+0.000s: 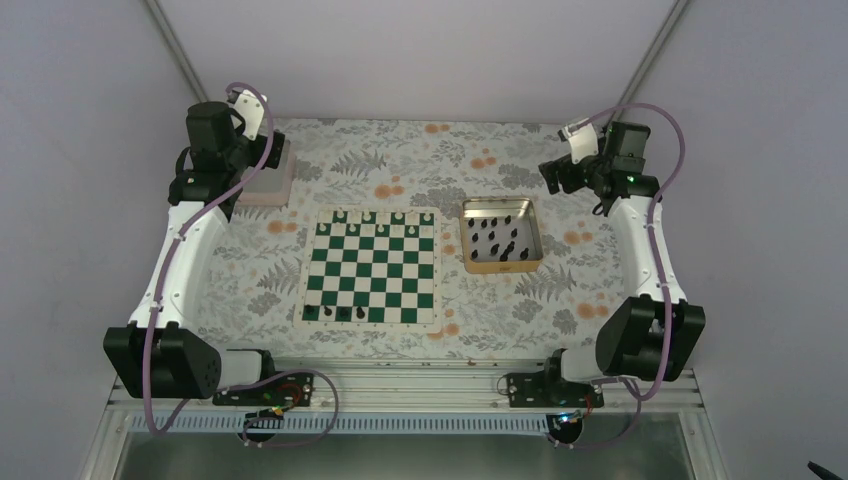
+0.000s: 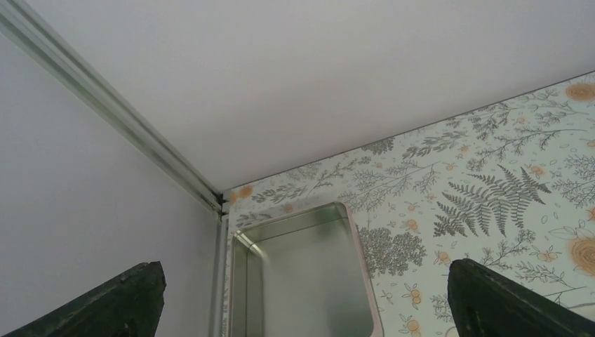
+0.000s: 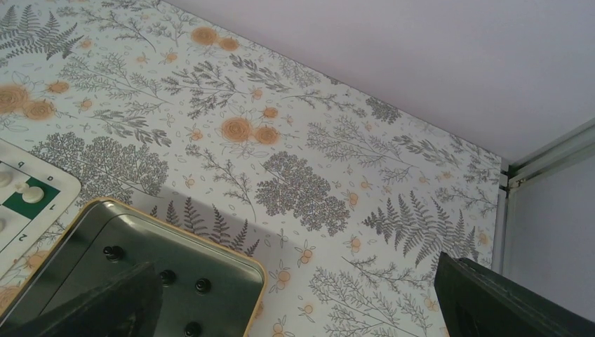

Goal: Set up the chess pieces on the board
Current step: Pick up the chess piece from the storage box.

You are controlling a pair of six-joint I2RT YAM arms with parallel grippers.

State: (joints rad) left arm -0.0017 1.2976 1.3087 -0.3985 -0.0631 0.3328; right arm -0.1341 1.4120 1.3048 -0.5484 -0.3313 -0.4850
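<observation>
**Grippers.** The left gripper (image 2: 305,270) is spread wide and empty, hanging above the pale tray (image 1: 272,180) at the far left corner. The right gripper (image 3: 295,267) is also spread wide and empty, at the far right, just beyond the gold tray (image 1: 497,202).

**Location.** Most black pieces (image 1: 497,240) lie loose in the gold tray, just right of the board (image 1: 372,270). A few more stand on the left squares of the board's near row. The white pieces (image 1: 380,216) line the two far rows.

**Handling, by judgement.**
- The pieces are tiny, light and rigid, with smooth rounded tops, so they are likely to slip or tip under a slanted pinch.
- The best hold is from above, with the jaws astride the stem below the head and closing gently.
- The pieces sit close together in the tray, so a finger could knock a neighbour.
- The board looks like a thin mat and could shift on the cloth (image 1: 400,160) if pushed.

**Not determinable.**
- Piece types, the exact count, and which pieces in the tray stand or lie are too small to tell.
- The right wrist view shows only a corner of the gold tray, with one finger covering part of it.
- The left wrist view shows only a sliver of the board's edge and no piece.
</observation>
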